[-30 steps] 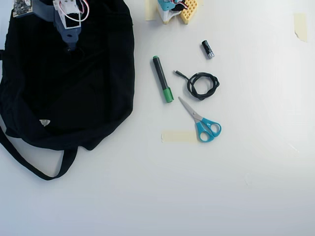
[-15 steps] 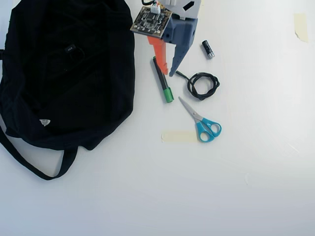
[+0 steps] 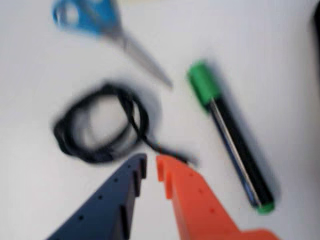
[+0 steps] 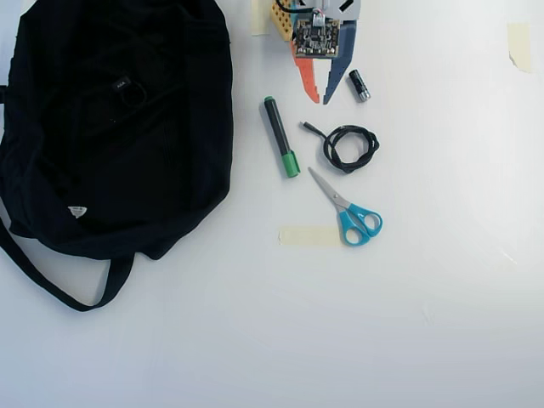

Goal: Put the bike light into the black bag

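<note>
The black bag [image 4: 170, 170] lies at the left in the overhead view, strap trailing toward the bottom left, with a small white triangular label. The bike light [image 4: 122, 86], a tiny black block with a ring strap, lies on the bag's dark fabric near its top; I cannot tell whether it is inside. My gripper [image 4: 320, 99] is at the top centre, well right of the bag. Its orange and dark blue jaws are almost together and hold nothing. In the wrist view the gripper [image 3: 150, 166] hovers over the white table by the coiled cable's end. The bike light is out of that view.
A green marker [image 4: 280, 136] [image 3: 232, 137], a coiled black cable [image 4: 348, 147] [image 3: 100, 127] and blue-handled scissors [image 4: 348, 210] [image 3: 107, 30] lie below the gripper. A small black cylinder with a silver end [image 4: 359, 85] sits right of it. Tape strips [image 4: 308, 235] are stuck on the table.
</note>
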Robot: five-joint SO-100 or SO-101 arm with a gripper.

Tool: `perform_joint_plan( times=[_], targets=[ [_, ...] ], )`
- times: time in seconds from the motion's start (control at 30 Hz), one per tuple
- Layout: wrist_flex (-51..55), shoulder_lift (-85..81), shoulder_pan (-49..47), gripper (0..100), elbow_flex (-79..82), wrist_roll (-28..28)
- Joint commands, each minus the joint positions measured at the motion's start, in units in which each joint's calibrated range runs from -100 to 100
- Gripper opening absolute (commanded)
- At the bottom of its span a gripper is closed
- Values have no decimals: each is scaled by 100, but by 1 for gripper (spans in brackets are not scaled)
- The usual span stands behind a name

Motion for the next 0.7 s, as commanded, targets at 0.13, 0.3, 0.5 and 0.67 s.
perform_joint_plan(
  times=[0.13,0.3,0.5,0.67],
  targets=[
    [-253,-2500,-260,2,2606,39],
    [-46,-3562,-387,2,3738,39],
    [902,-4027,-357,2,3890,23],
    [910,-4027,-253,2,3890,23]
  ],
)
